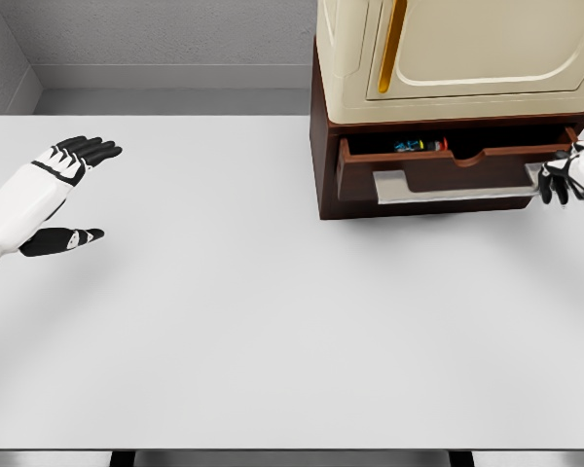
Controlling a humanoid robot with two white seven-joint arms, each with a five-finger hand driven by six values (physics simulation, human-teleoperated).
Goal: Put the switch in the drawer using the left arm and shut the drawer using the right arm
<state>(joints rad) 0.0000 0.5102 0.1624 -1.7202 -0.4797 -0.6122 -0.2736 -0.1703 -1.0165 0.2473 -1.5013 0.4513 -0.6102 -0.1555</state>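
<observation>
The switch (419,146) lies inside the brown drawer (448,167), showing as a small blue, red and dark shape behind the drawer front. That drawer stands pulled out a little from the dark brown cabinet base (323,156). My left hand (78,190) hovers over the table's left side, far from the drawer, fingers spread and empty. At the right edge of the head view, my right hand (557,180) sits against the drawer's right end beside the silver handle (457,190), with its dark fingers curled down.
A cream upper cabinet (457,53) with a yellow handle (392,44) sits on the brown base at the back right. The white table (273,321) stretches across the view, with a grey wall behind it.
</observation>
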